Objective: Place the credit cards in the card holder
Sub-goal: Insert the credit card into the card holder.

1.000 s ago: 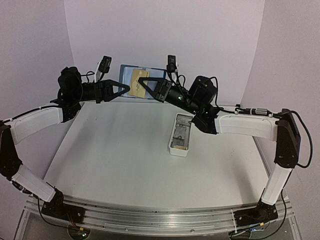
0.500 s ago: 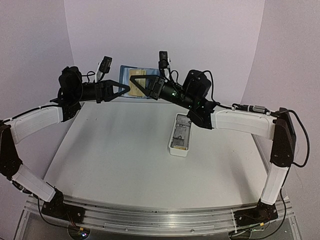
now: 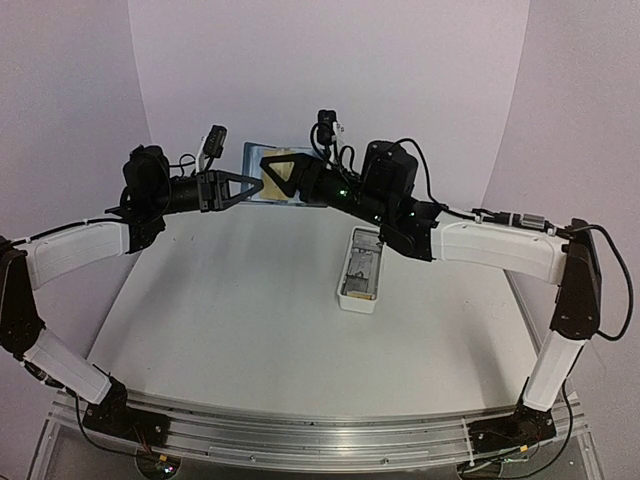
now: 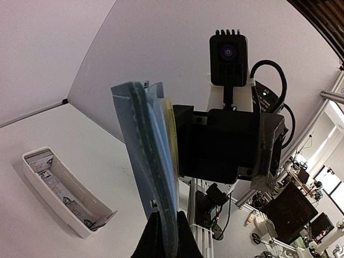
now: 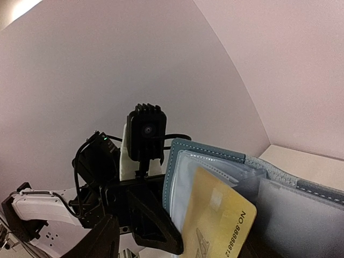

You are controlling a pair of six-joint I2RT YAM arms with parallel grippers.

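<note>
The blue card holder (image 3: 252, 158) hangs open above the table's far edge, and my left gripper (image 3: 256, 186) is shut on its left edge. In the left wrist view the card holder (image 4: 146, 156) stands edge-on between my left gripper's (image 4: 164, 236) closed fingers. A gold credit card (image 5: 217, 220) sits partly inside a clear pocket of the card holder (image 5: 209, 156), with one corner sticking out. My right gripper (image 3: 268, 162) is open right at the card, and its fingers (image 5: 102, 239) stand apart from it. The gold card (image 3: 280, 178) also shows from above.
A long white tray (image 3: 362, 268) lies on the table right of centre, under my right arm, with small grey items and a tan piece inside. The same tray (image 4: 62, 191) appears in the left wrist view. Pale walls stand close behind the holder.
My right gripper has opened and let go of the gold card, which now rests in the holder. The right arm has moved only a little. The left gripper has kept its grip.
</note>
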